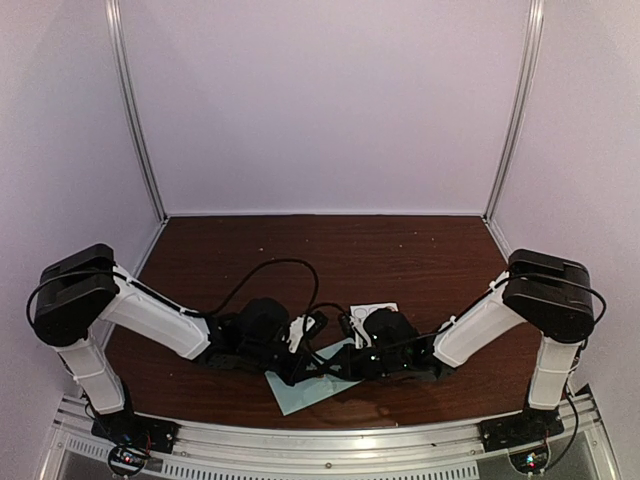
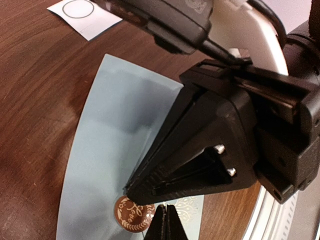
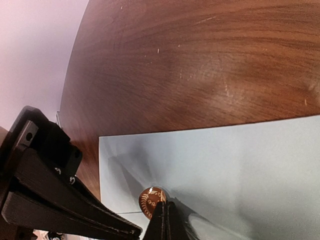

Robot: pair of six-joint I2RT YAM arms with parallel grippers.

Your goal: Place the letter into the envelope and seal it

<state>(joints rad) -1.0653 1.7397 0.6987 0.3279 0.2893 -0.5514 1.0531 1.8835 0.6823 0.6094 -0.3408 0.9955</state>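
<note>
The pale teal envelope (image 1: 305,388) lies flat on the brown table near the front edge, flap folded down. It also shows in the left wrist view (image 2: 110,150) and the right wrist view (image 3: 230,165). A round brown sticker with pale print (image 2: 131,214) (image 3: 150,199) sits on the flap's point. My right gripper (image 1: 335,362) (image 3: 164,220) is shut, its tips resting on the sticker's edge. My left gripper (image 1: 305,368) (image 2: 165,222) is shut, its tips just beside the sticker. No letter shows.
A white strip of round stickers (image 1: 375,312) (image 2: 82,15) lies on the table just behind the envelope. Both arms meet low over the envelope, their cables looping above. White walls close in the back and sides.
</note>
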